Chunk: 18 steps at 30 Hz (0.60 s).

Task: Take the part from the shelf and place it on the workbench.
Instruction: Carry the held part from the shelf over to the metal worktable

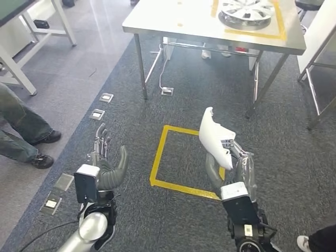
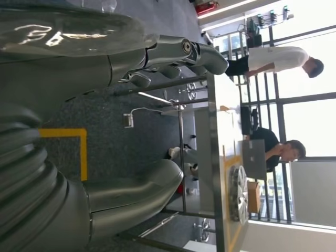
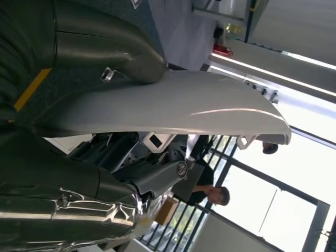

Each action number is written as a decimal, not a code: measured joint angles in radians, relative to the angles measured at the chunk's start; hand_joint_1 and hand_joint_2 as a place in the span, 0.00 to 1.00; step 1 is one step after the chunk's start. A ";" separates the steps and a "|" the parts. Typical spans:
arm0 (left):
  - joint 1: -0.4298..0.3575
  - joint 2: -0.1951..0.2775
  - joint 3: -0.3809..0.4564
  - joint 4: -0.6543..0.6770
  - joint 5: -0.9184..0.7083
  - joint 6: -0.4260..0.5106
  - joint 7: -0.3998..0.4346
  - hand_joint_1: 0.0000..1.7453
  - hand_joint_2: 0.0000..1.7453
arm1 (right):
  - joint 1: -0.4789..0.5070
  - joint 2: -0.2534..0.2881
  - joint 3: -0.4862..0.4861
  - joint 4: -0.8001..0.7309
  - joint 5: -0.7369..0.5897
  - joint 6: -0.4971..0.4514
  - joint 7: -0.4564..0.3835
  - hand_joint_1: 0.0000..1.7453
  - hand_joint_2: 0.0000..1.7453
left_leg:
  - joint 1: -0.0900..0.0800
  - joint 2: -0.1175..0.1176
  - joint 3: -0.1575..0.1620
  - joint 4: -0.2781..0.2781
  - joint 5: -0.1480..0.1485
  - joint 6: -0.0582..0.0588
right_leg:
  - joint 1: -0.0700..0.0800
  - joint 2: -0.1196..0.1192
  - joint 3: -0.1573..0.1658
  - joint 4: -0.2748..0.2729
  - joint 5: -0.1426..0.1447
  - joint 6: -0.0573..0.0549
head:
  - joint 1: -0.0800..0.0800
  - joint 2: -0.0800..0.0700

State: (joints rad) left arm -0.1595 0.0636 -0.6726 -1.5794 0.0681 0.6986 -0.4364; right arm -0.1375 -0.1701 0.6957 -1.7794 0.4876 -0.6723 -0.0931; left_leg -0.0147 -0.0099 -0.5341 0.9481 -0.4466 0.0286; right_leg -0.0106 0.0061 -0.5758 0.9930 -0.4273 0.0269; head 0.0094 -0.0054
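My right hand (image 1: 231,163) grips a white curved plastic part (image 1: 213,136), held above the dark carpet at the lower right of the head view. In the right wrist view the part (image 3: 178,105) is a long pale shell pinched between the thumb and the fingers (image 3: 158,176). My left hand (image 1: 107,163) hangs at the lower left, fingers apart, holding nothing. Through the left wrist camera the left hand (image 2: 118,121) appears with its thumb and fingers spread. The steel workbench (image 1: 190,23) stands ahead at the top, some way beyond both hands.
A silver wheel cover (image 1: 246,11) lies inside yellow tape on the workbench. A yellow taped square (image 1: 158,157) marks the carpet between my hands. A person's legs and shoes (image 1: 23,131) stand at the left. Floor sockets (image 1: 97,114) dot the carpet edge. Another shoe (image 1: 304,242) is at the lower right.
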 joint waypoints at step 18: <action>0.005 0.004 -0.001 -0.001 -0.005 0.000 0.005 0.00 1.00 | -0.002 0.000 0.000 -0.001 -0.001 0.000 -0.006 1.00 1.00 | 0.036 0.004 -0.079 0.016 0.042 -0.033 | -0.029 0.003 0.109 -0.052 -0.077 0.030 | -0.044 0.000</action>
State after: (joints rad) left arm -0.1547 0.0671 -0.6737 -1.5805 0.0632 0.6989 -0.4315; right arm -0.1400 -0.1698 0.6960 -1.7800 0.4863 -0.6722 -0.0988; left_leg 0.0211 -0.0061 -0.6128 0.9643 -0.4046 -0.0040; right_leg -0.0396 0.0089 -0.4666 0.9410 -0.5040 0.0564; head -0.0345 -0.0055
